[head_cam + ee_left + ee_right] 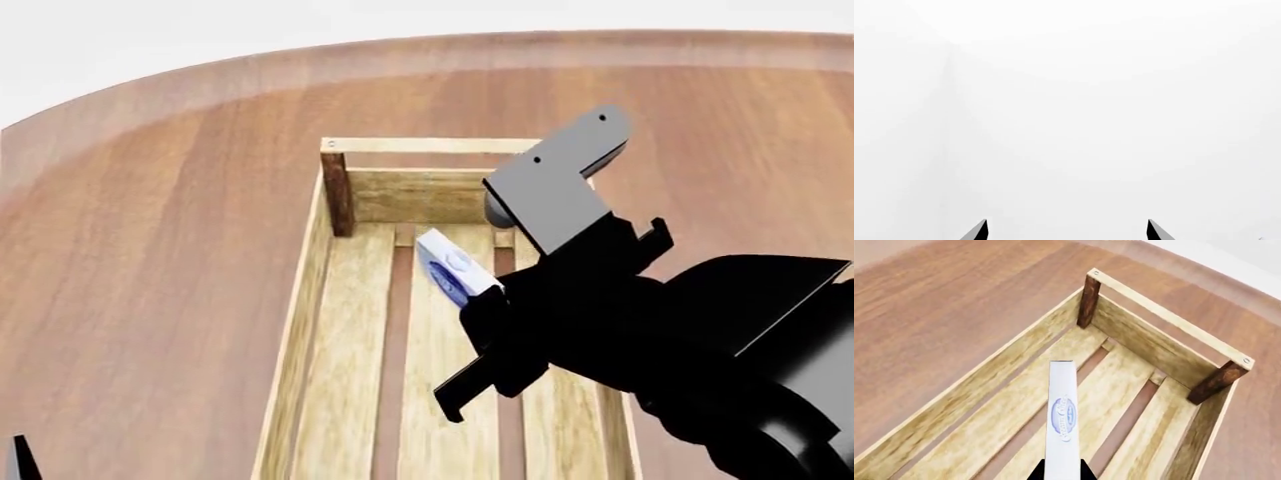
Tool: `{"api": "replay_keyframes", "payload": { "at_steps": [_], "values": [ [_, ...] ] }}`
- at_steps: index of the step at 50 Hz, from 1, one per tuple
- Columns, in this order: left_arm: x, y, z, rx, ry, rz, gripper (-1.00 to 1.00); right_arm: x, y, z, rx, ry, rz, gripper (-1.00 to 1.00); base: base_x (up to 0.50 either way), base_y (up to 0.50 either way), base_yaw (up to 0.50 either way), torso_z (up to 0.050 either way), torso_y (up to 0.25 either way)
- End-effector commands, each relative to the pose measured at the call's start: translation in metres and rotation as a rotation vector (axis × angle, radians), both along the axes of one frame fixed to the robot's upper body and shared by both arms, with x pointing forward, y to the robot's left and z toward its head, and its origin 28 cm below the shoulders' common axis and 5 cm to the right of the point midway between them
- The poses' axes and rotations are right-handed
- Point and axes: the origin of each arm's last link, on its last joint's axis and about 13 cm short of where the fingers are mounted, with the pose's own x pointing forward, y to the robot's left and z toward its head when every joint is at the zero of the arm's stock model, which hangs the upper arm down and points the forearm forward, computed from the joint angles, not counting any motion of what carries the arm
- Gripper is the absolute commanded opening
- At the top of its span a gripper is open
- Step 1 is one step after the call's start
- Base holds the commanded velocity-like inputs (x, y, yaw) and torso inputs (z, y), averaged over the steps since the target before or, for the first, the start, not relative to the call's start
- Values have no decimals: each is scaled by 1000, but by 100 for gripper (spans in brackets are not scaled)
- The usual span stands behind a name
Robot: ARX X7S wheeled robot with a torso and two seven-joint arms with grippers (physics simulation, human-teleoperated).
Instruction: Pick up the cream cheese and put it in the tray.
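Cream cheese held over the tray, release step coming up.

Nearest the robot, the left gripper [1066,231] sits idle, jaws spread, its wrist camera facing nothing but blank white. Further out, the right gripper [1061,471] pinches the cream cheese [1062,415] by one end, box edge-on, blue logo showing in the right wrist view. It hangs above the slatted floor of the tray [971,405], inside the side walls and clear of the slats. Beyond it stand the far end wall, its dark corner posts and top bar, then the wooden table [160,220]. The carry looks done; the judgement is that the next move calls for a short lowering, then parting the jaws so the box settles on the slats rather than toppling.
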Motion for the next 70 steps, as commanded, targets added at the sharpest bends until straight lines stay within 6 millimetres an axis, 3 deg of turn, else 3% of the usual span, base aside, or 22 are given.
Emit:
{"api": "replay_keyframes", "payload": {
  "at_steps": [1, 70],
  "values": [
    [-1, 0, 1, -3, -8, -3, 100, 0, 0, 5, -4, -28, 0, -100, 0, 0, 0, 0, -123],
    [0, 0, 0, 7, -6, 10, 100, 0, 7, 2, -38, -31, 23, -100, 0, 0, 0, 0, -75]
  ]
}}
